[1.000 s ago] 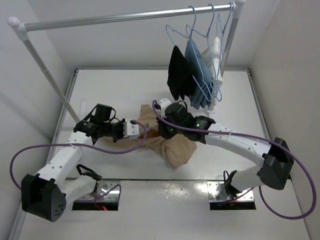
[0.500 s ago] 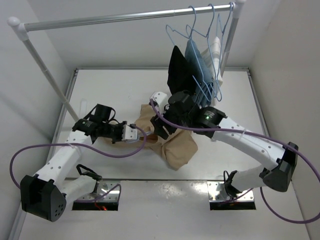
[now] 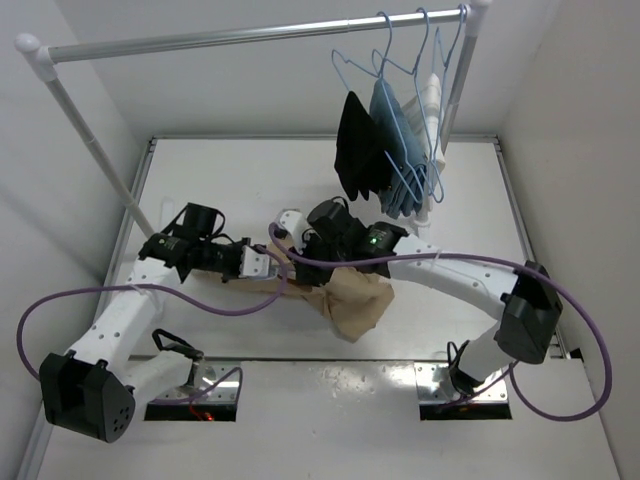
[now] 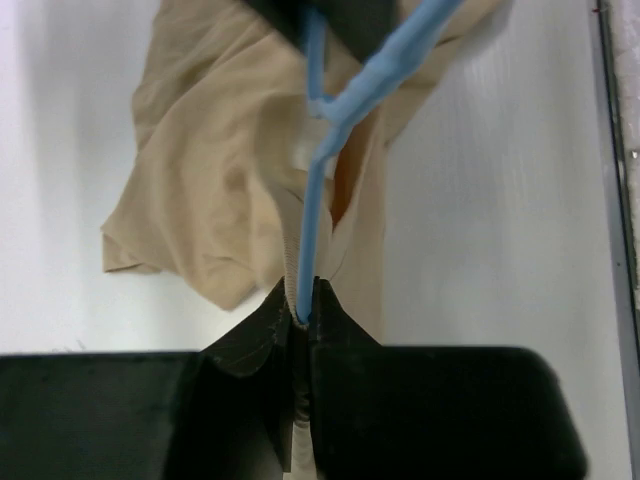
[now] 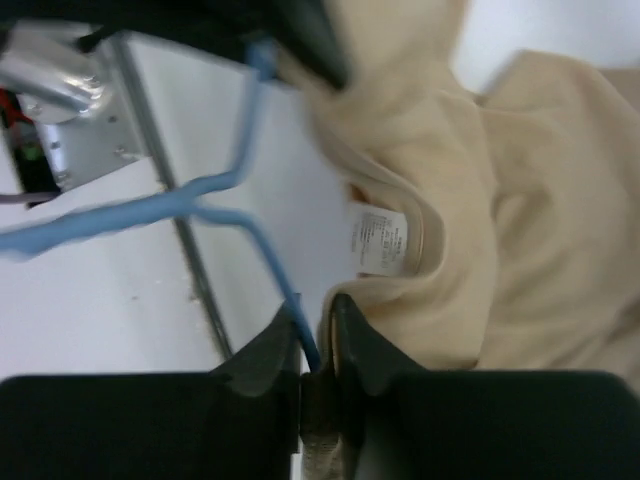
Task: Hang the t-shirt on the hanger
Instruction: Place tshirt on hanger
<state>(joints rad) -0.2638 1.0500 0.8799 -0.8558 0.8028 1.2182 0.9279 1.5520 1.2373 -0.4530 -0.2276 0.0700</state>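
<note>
The tan t-shirt (image 3: 352, 303) lies crumpled on the white table between the two arms. In the left wrist view the shirt (image 4: 215, 170) spreads ahead of my left gripper (image 4: 303, 312), which is shut on the light-blue hanger wire (image 4: 313, 215) together with the collar edge. In the right wrist view my right gripper (image 5: 320, 335) is shut on another part of the hanger (image 5: 215, 190) and the collar of the shirt (image 5: 455, 190), next to its white label (image 5: 378, 240). In the top view the left gripper (image 3: 264, 266) and right gripper (image 3: 300, 243) are close together, and the hanger is mostly hidden.
A clothes rail (image 3: 240, 36) crosses the back. At its right end hang blue hangers with a black garment (image 3: 358, 150), a blue one (image 3: 395, 140) and a white one (image 3: 432, 100). The rail's slanted left pole (image 3: 100, 160) stands near the left arm.
The right gripper swung up toward the rack, then came back down and left, ending close to the left gripper. The shirt bunched toward the left. The left gripper shifted slightly.
</note>
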